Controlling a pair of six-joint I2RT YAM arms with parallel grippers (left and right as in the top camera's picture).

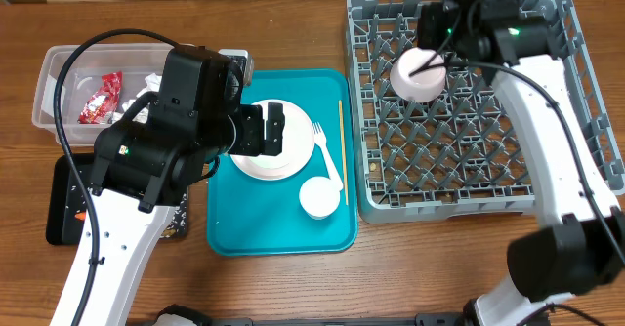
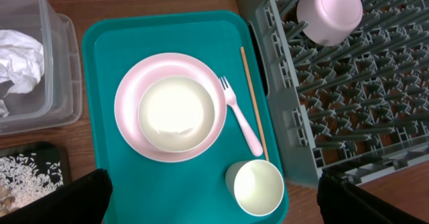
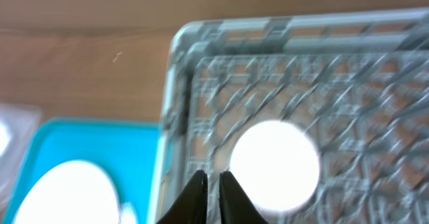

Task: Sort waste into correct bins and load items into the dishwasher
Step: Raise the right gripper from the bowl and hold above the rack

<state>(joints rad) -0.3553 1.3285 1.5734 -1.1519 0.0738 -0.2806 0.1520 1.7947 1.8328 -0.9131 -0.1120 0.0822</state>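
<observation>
Where the teal serving tray point(image 2: 107, 49) lies at mid-table, it carries the following. One pale pink round plate point(image 2: 126, 110). One white bowl point(image 2: 175, 113), upright, seated on that plate. One pale pink plastic fork point(image 2: 240, 120), just right of the plate, tines toward the far edge. One thin wooden stick point(image 2: 253, 96), beside the fork, along the tray's right rim. One small white cup point(image 2: 255, 187), upright and mouth up, in the near right corner. Left gripper point(image 2: 213, 184): hangs above the tray over the plate, its fingers point(image 2: 74, 197) spread wide, nothing between them. Grey dish rack point(image 1: 449, 207): just beside the tray on its right. It holds a pink cup, inverted on the pegs in the far left part. Right gripper point(image 3: 211, 190): above the rack, close by the inverted cup. The wrist view is blurred, but the fingers are drawn almost together with a narrow slit between and nothing visible in it. Clear plastic tub point(image 1: 44, 92): far left of the table, holding a shiny red snack wrapper point(image 1: 101, 100) and crumpled white napkins point(image 1: 151, 82). Black tray point(image 1: 61, 175): on the near side of the tub, partly under the left arm. It holds loose rice point(image 2: 27, 174) and a small orange piece point(image 1: 80, 212), too small to identify.
</observation>
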